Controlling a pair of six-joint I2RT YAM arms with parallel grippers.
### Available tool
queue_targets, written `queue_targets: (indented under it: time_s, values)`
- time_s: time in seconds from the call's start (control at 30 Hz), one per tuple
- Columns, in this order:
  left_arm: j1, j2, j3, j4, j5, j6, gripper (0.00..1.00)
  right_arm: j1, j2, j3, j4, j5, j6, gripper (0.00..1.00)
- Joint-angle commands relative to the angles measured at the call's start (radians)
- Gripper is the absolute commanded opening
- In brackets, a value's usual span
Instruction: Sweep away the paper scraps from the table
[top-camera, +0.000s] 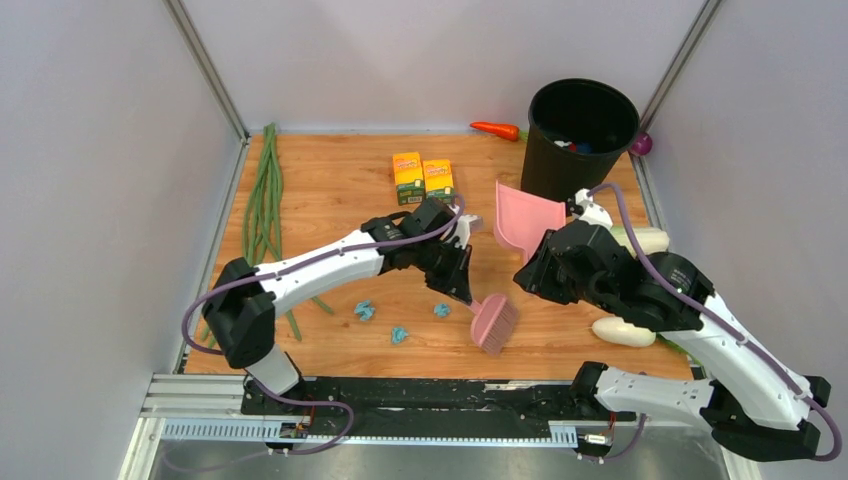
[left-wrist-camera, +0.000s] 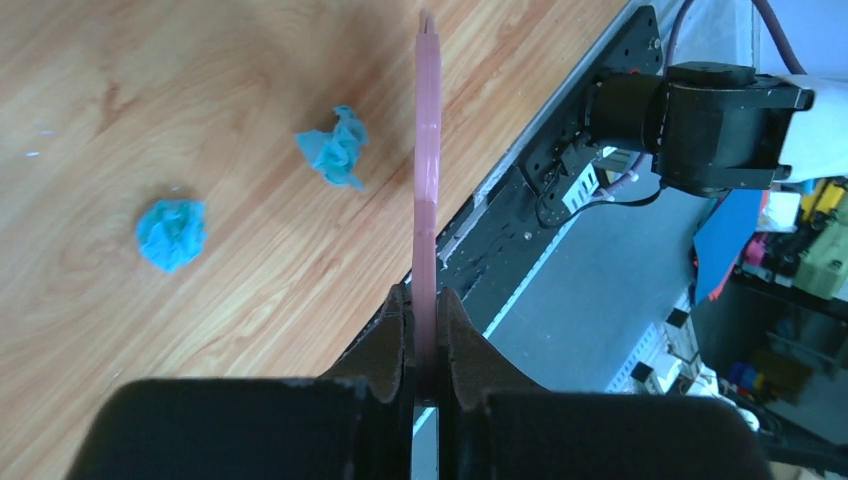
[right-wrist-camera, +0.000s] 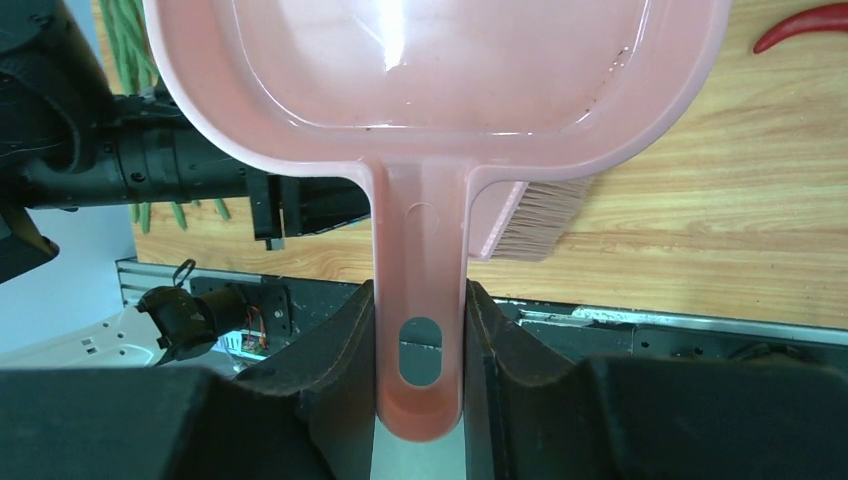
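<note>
Scraps (top-camera: 399, 335): three small teal wads show in the top view. They lie on the table (top-camera: 330, 180) toward its near edge, in a loose row just left of the brush (top-camera: 494, 323). The nearest one sits close beside the brush handle, apart from the pink head. The left wrist camera picks up two of them, crumpled and wrinkly on the wood grain, both left of the brush, which it sees edge-on as a thin pink strip.

The left gripper (left-wrist-camera: 428, 310) has both fingers pinched tight on that pink handle. The brush slants down and away, its head low by the front edge; whether the bristles touch the wood, I cannot tell.

Over on the right, the right gripper (right-wrist-camera: 420, 300) is clamped on the dustpan (right-wrist-camera: 430, 60) handle, one finger on each side, just above the hanging hole. In the top view the pan is tilted up in front of the black bin (top-camera: 580, 140), well apart from the scraps.

At the back stand two yellow-orange boxes (top-camera: 422, 178) side by side. There is printing on their faces, but it is too small to read. A red chili (top-camera: 495, 130) lies by the bin, and green beans (top-camera: 265, 210) run along the left edge.
</note>
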Motion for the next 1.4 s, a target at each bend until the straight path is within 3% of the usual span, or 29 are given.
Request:
queue_targets:
  time_s: [0.0,0.2,0.47,0.67,1.0,1.37]
  values:
    - [-0.036,0.067,0.064,0.058,0.055,-0.047,0.0,0.003,-0.007,-0.021,0.015,-0.014,0.047,0.0]
    - [-0.033,0.149,0.141,-0.195,-0.191,0.025,0.0,0.003,0.013,-0.017,0.023,-0.022,0.027,0.0]
    - [0.028,0.127,0.129,-0.3,-0.332,0.1,0.0,0.003,0.052,-0.04,0.04,-0.048,-0.031,0.0]
    - [0.062,0.121,0.15,-0.392,-0.539,0.137,0.0,0.003,0.056,-0.106,0.044,-0.075,-0.06,0.0]
    - [0.062,0.048,0.323,-0.566,-0.702,0.128,0.0,0.003,0.036,-0.286,0.049,-0.115,-0.097,0.0]
    - [0.062,0.011,0.607,-0.729,-0.712,0.151,0.0,0.005,0.1,-0.395,0.13,-0.244,-0.233,0.0]
